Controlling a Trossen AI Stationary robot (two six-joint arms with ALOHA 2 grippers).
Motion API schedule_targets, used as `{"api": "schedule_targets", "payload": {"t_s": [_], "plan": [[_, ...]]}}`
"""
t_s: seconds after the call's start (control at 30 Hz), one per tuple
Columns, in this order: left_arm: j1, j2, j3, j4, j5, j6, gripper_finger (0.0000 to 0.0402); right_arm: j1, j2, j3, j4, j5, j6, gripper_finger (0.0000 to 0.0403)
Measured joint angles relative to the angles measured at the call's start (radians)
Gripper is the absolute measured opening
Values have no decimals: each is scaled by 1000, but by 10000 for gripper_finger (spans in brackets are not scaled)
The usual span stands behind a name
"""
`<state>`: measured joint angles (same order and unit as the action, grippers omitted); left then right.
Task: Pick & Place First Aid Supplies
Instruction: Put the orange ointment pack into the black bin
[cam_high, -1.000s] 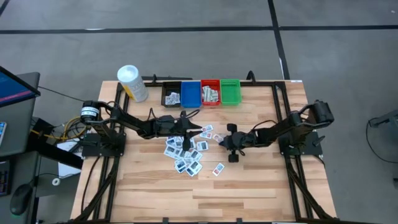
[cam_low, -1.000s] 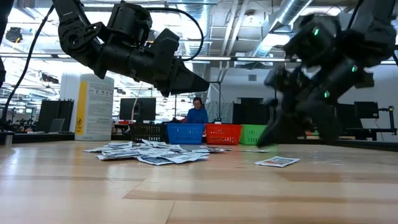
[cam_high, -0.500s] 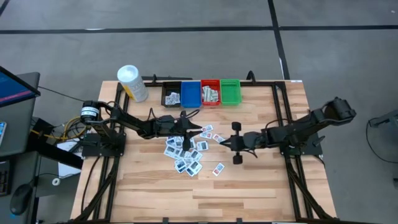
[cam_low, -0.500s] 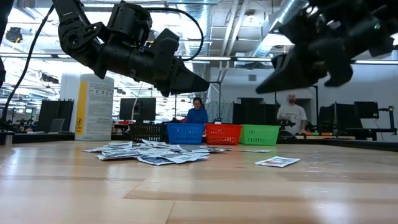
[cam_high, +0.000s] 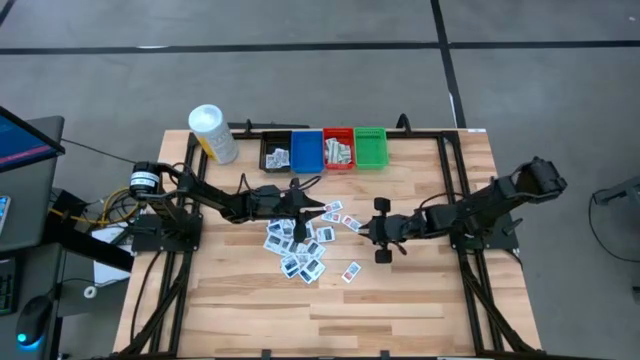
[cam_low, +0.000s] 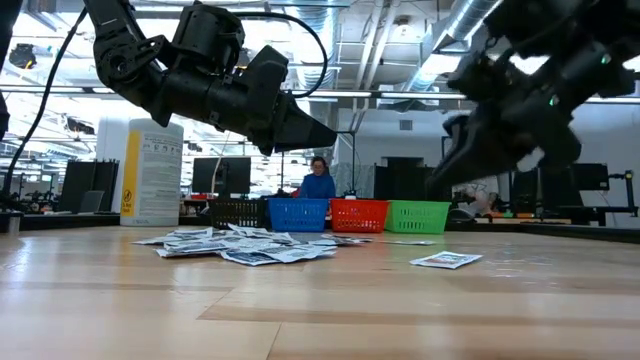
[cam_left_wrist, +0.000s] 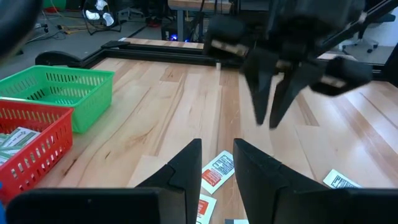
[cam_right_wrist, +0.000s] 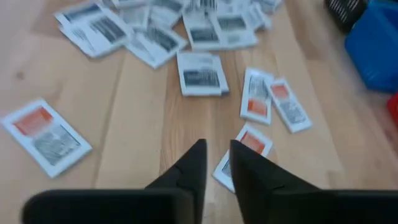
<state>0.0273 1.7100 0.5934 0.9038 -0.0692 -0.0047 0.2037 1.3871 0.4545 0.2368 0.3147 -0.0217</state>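
1. We see the left gripper hanging above the packet pile at mid-desk, its jaws slightly apart and pinching nothing. Risk: a descent into overlapping packets may catch two at once or scatter them.
2. The bins stand at the far edge of the desk: black bin, blue bin, red bin, green bin. The black and red ones already hold packets. Risk: a release from too high may drop a flat packet outside its bin.
3. The right gripper hovers over loose packets beside the pile, its jaws narrowly spread and empty in the wrist view. The orange-marked packet lies just beyond them. Risk: the jaws may slide over such a thin packet.
4. Both grippers are close together; we judge collision possible if both advance.
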Motion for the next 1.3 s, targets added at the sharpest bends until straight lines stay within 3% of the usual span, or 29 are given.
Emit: {"api": "schedule_targets", "payload": {"t_s": [0.3, 0.53, 0.9, 1.2, 1.3], "plan": [[0, 0, 0, 1, 0, 0, 92, -57, 214, 0, 115, 0, 14, 146], [0, 0, 0, 2, 0, 0, 92, -100, 347, 4, 213, -48, 46, 160], [0, 0, 0, 2, 0, 0, 92, -113, 391, 8, 249, -83, 69, 111], [0, 0, 0, 2, 0, -4, 92, -113, 389, 6, 244, -81, 65, 10], [0, 0, 0, 3, 0, -4, 92, -113, 389, 5, 249, -64, 69, 8]]}}
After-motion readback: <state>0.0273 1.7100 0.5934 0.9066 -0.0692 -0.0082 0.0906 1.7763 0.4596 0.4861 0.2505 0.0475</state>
